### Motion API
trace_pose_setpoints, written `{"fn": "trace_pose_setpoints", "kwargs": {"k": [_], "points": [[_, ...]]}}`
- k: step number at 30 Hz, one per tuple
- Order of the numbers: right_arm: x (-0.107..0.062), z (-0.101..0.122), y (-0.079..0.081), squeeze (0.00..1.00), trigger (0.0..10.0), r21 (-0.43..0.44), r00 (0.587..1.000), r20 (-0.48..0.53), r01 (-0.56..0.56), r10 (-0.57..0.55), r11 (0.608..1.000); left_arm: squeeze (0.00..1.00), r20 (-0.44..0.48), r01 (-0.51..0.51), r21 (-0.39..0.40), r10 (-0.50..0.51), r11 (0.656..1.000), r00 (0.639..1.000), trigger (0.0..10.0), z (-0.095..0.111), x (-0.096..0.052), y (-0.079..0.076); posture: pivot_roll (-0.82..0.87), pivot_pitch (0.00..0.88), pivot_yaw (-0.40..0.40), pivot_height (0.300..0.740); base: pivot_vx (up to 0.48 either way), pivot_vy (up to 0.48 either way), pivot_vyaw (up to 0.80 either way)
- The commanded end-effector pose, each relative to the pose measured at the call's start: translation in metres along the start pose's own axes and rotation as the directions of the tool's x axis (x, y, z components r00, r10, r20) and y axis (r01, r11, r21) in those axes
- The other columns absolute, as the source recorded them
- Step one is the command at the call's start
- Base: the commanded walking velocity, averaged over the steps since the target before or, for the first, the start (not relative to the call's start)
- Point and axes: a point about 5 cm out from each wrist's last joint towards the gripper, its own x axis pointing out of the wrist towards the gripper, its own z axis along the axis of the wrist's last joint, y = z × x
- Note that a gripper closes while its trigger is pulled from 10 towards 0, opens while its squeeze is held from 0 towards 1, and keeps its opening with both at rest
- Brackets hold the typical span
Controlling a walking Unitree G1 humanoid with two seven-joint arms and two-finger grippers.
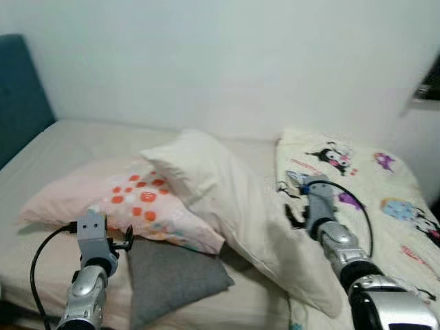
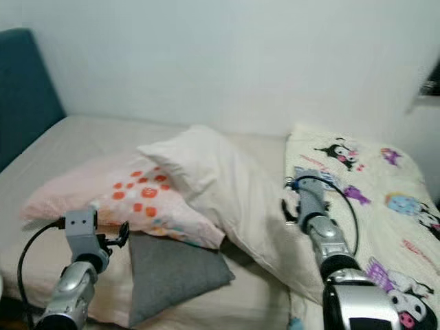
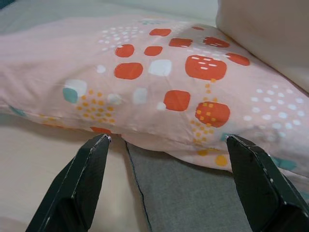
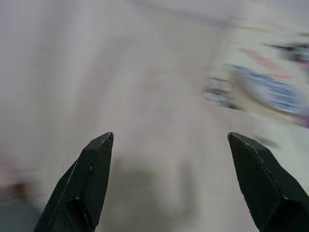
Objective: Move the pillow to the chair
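Note:
Three pillows lie on the bed. A pink pillow (image 1: pixel 130 199) with orange and white spots lies left of centre. A cream pillow (image 1: pixel 227 199) leans across its right end and runs toward the front right. A flat grey pillow (image 1: pixel 172 275) is tucked under the pink one's front edge. My left gripper (image 3: pixel 166 137) is open, just short of the pink pillow's front seam, above the grey one. My right gripper (image 4: pixel 170 135) is open too, held over the cream pillow's right side; its wrist view is blurred.
The bed's beige sheet (image 1: pixel 62 148) stretches left to a blue headboard (image 1: pixel 20 96). A cream blanket with cartoon prints (image 1: pixel 371 185) covers the bed's right part. A white wall (image 1: pixel 227 62) stands behind, with a dark object (image 1: pixel 430 86) at the far right.

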Motion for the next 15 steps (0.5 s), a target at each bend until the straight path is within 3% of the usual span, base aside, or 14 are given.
{"fn": "trace_pose_setpoints", "kwargs": {"k": [1,4,10,15], "points": [[-0.001,0.003,0.001,0.0,10.0,0.021,0.998,0.042,-0.039,0.038,0.999,0.0,-0.021,-0.021,0.011,0.021,1.0,1.0,10.0,-0.005,-0.004,0.005,-0.08,0.0,-0.059,0.74,0.0,0.0,0.0],[-0.001,0.005,0.003,0.0,10.0,0.028,0.995,0.07,-0.076,0.074,0.997,0.0,-0.014,-0.031,0.014,0.031,0.999,0.999,10.0,-0.004,-0.005,0.006,-0.08,0.0,-0.058,0.74,0.0,0.0,0.0],[0.009,0.027,0.019,0.0,10.0,-0.096,0.984,0.103,-0.137,0.146,0.986,0.0,0.013,-0.104,0.031,0.103,0.994,0.995,10.0,0.0,-0.009,0.019,-0.06,0.0,-0.059,0.74,0.0,0.0,0.0],[0.017,0.044,0.031,0.0,10.0,-0.108,0.974,0.119,-0.178,0.191,0.978,0.0,0.047,-0.14,0.035,0.139,0.989,0.989,10.0,0.007,-0.013,0.025,-0.03,0.0,-0.068,0.74,0.0,0.0,0.0]]}}
